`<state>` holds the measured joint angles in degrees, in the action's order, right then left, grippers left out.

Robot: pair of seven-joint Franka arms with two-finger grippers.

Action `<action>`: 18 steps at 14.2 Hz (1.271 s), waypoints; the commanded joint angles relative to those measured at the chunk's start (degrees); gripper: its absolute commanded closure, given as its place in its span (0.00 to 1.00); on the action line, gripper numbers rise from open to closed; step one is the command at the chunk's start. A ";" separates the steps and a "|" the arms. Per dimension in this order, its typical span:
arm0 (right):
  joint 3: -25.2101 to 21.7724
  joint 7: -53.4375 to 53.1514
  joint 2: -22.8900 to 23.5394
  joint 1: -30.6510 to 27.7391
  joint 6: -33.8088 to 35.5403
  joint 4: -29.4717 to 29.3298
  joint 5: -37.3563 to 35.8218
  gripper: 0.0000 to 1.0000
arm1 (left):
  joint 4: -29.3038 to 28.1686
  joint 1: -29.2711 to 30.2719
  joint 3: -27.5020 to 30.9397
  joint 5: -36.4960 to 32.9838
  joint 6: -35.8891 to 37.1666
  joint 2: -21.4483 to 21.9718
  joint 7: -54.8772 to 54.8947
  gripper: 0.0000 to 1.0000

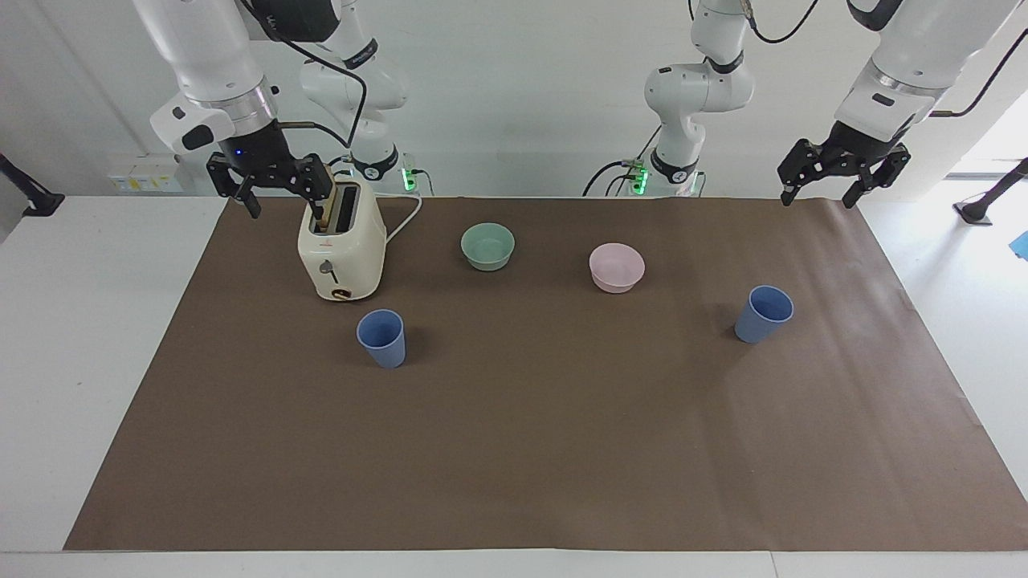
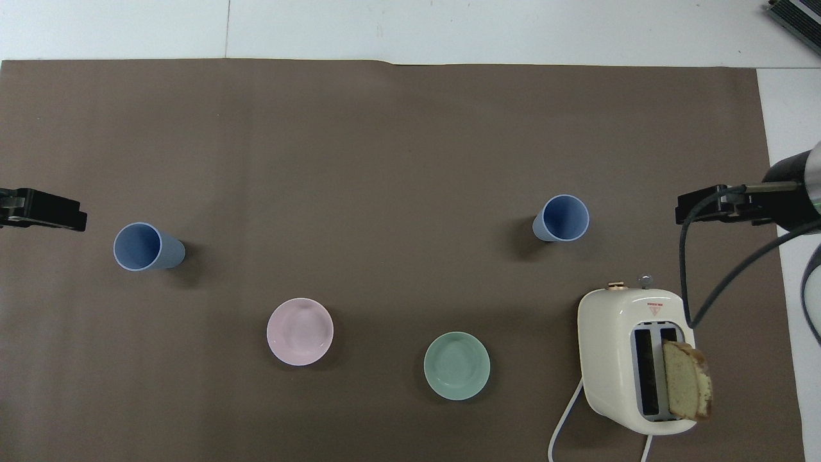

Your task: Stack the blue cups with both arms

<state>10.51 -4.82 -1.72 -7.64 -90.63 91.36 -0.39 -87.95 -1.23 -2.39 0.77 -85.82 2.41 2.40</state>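
Two blue cups stand upright and apart on the brown mat. One blue cup (image 1: 382,338) (image 2: 561,218) is toward the right arm's end, just farther from the robots than the toaster. The other blue cup (image 1: 762,314) (image 2: 147,246) is toward the left arm's end. My right gripper (image 1: 283,197) (image 2: 712,208) hangs open and empty in the air beside the toaster's top. My left gripper (image 1: 819,195) (image 2: 45,210) hangs open and empty over the mat's edge at its own end. Neither gripper touches a cup.
A cream toaster (image 1: 341,250) (image 2: 632,359) with a slice of bread (image 2: 686,388) in one slot stands near the right arm. A mint-green bowl (image 1: 487,246) (image 2: 457,366) and a pink bowl (image 1: 617,267) (image 2: 300,332) sit between the cups, nearer to the robots.
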 commanded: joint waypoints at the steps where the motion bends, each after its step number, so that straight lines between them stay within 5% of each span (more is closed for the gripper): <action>1: 0.38 0.78 0.13 -0.71 0.02 -0.31 0.31 0.00 | -1.52 -0.27 0.37 0.55 -0.31 1.11 0.33 0.00; 7: 0.38 0.78 0.22 -0.71 0.10 -0.31 0.31 0.00 | -9.32 2.09 0.89 0.63 -6.18 1.55 0.51 0.00; 18: 0.38 0.78 0.13 -0.71 0.02 -0.31 0.31 0.00 | -29.64 7.99 0.89 0.72 -31.59 -0.38 0.94 0.00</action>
<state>10.51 -4.82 -1.71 -7.64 -90.63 91.36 -0.39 -114.81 5.75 -1.14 0.77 -113.96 1.75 2.59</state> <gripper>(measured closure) 0.000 0.000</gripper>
